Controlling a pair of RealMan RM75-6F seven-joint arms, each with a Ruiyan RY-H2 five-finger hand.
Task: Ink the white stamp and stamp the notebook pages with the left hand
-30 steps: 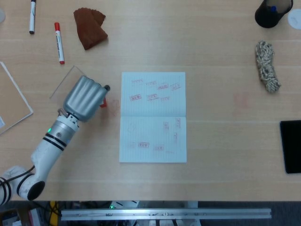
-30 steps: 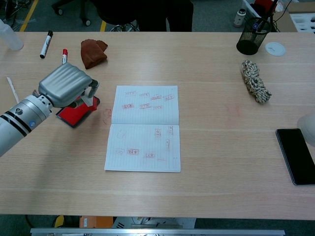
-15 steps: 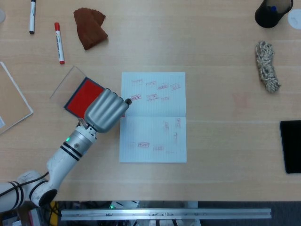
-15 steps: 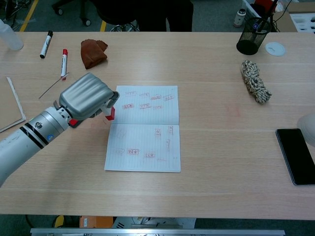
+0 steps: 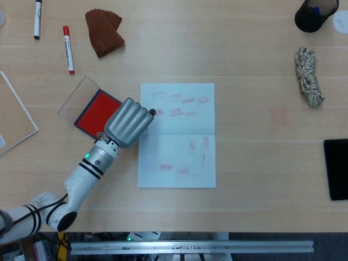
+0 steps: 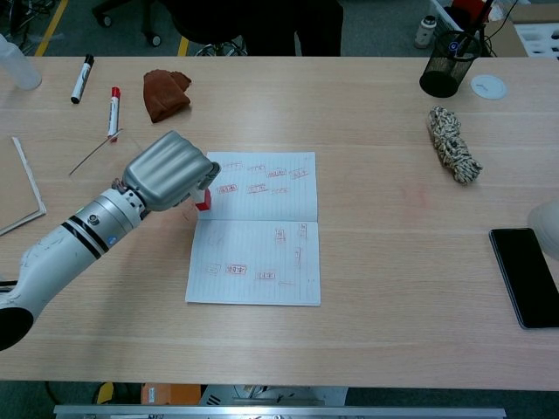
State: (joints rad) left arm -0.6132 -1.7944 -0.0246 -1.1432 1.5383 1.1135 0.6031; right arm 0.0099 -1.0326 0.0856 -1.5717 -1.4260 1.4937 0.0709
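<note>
The left hand [image 5: 128, 122] sits at the left edge of the open notebook [image 5: 177, 135], its fingers curled down around the stamp [image 6: 203, 200]; only a small red-and-white corner of that stamp shows beneath the knuckles in the chest view, and the head view hides it under the hand altogether, so whether its face touches the paper cannot be told. Just left of the hand lies the red ink pad [image 5: 96, 111], partly covered by the hand, with its clear lid [image 5: 76, 93] barely visible beyond. Right of the hand, the notebook pages carry faint red stamp marks too small to read. Farther off beyond the hand are a red marker [image 5: 68, 49], a black marker [image 5: 37, 19] and a brown cloth [image 5: 104, 32]. At the chest view's right edge a pale rounded shape [image 6: 547, 229], cut off, cannot be identified with certainty.
</note>
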